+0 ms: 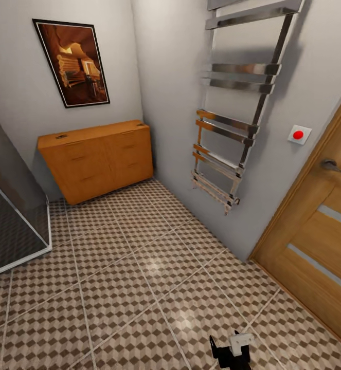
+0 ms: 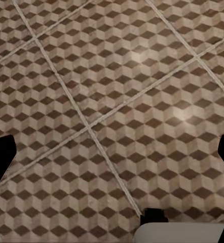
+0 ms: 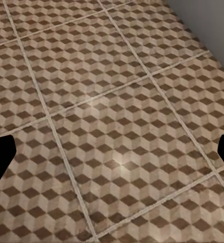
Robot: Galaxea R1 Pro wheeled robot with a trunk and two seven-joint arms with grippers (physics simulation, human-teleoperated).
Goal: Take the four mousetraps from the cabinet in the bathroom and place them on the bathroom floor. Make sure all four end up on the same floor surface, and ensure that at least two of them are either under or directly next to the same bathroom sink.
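Note:
The cabinet (image 1: 98,156), a low orange-brown chest with slim handles, stands against the far wall in the head view. Two tiny flat dark things lie on its top, one near the left end (image 1: 61,136) and one near the right end (image 1: 139,124); they may be mousetraps but are too small to tell. The bathroom floor (image 1: 139,277) with its cube-pattern tiles stretches from the cabinet to me. My left gripper (image 2: 112,157) hangs open above bare tiles, its fingertips (image 2: 0,162) far apart. My right gripper (image 3: 112,157) is open over tiles too. The bathroom sink is out of view.
A glass shower enclosure (image 1: 11,216) stands at the left. A chrome towel rail (image 1: 237,128) hangs on the right wall, with a red button (image 1: 298,134) and a wooden door (image 1: 319,241) beyond it. A black and white part of my arm (image 1: 233,350) shows low in the head view.

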